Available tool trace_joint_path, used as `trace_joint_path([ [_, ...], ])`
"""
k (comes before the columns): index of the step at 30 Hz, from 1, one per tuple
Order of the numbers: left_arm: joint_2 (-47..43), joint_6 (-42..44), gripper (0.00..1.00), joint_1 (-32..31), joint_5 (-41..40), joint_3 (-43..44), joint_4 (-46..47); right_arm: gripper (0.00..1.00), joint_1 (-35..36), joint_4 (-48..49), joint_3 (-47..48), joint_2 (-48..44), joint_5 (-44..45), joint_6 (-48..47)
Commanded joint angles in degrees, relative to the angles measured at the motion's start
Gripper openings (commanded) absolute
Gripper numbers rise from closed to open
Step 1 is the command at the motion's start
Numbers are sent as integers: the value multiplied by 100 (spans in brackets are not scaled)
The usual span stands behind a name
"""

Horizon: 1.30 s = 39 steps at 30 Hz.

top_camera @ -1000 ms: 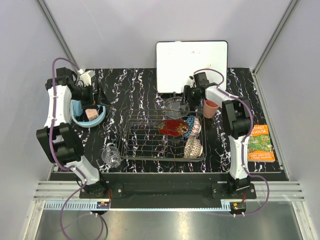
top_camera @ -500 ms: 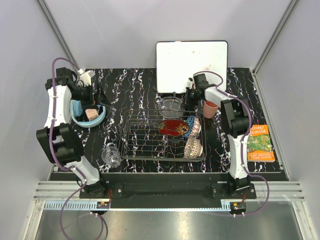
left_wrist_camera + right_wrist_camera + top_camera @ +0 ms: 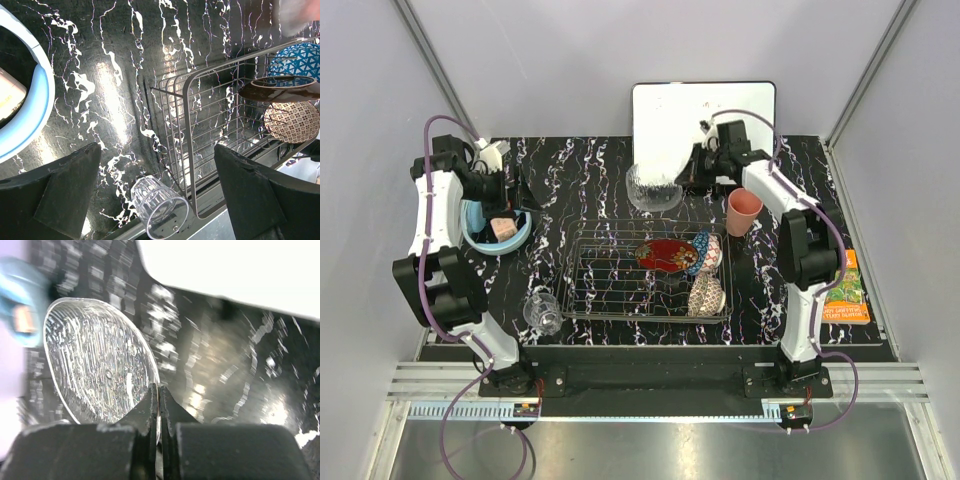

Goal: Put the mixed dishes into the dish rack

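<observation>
My right gripper (image 3: 686,178) is shut on the rim of the clear glass bowl (image 3: 654,187) and holds it tilted in the air beyond the far edge of the dish rack (image 3: 620,238). In the right wrist view the fingertips (image 3: 159,390) pinch that ribbed bowl (image 3: 95,362) at its edge. The rack's right half holds the red lacquer bowl (image 3: 667,254), blue patterned bowl (image 3: 704,250) and beige lattice bowl (image 3: 706,295). A pink cup (image 3: 743,211) stands right of the rack. The small clear glass (image 3: 159,206) lies near the rack's left front corner. My left gripper (image 3: 156,147) hangs open at the far left.
A light-blue dish (image 3: 495,232) with a pink block in it sits under the left arm. The white board (image 3: 703,120) lies behind the rack. A book (image 3: 847,290) lies at the right table edge. The rack's left half (image 3: 185,100) has bare wires.
The right gripper closed on the clear glass bowl's rim and lifted it up and to the left, away from the rack's far edge. The left arm stayed still.
</observation>
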Motion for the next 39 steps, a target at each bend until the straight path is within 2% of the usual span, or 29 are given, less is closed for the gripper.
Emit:
trace_joint_path([
  [1, -323, 56, 99, 32, 16, -27, 80, 0, 5, 291, 474, -764, -388, 109],
  [7, -376, 73, 99, 32, -37, -79, 98, 0, 84, 510, 177, -1492, -230, -233],
  [14, -429, 73, 99, 32, 6, -115, 116, 0, 681, 598, -1184, -2960, 754, -1393],
  [18, -473, 38, 99, 32, 51, -141, 116, 0, 998, 607, -1862, -3899, 1281, -1631],
  [23, -578, 21, 99, 32, 33, -185, 133, 0, 1384, 598, -2678, -4744, 1484, -1728],
  [29, -640, 12, 99, 32, 7, -229, 133, 0, 1806, 353, -3269, -5825, 1984, -1992],
  [34, -701, 3, 99, 32, 24, -273, 133, 0, 2702, 264, -3804, -6529, 2819, -2789],
  [38, -719, -32, 99, 40, -11, -264, 151, 0, 3483, 177, -4043, -6899, 4099, -3327],
  [39, -719, -49, 99, 40, -28, -273, 142, 0, 3894, 159, -4087, -6916, 4373, -3606],
])
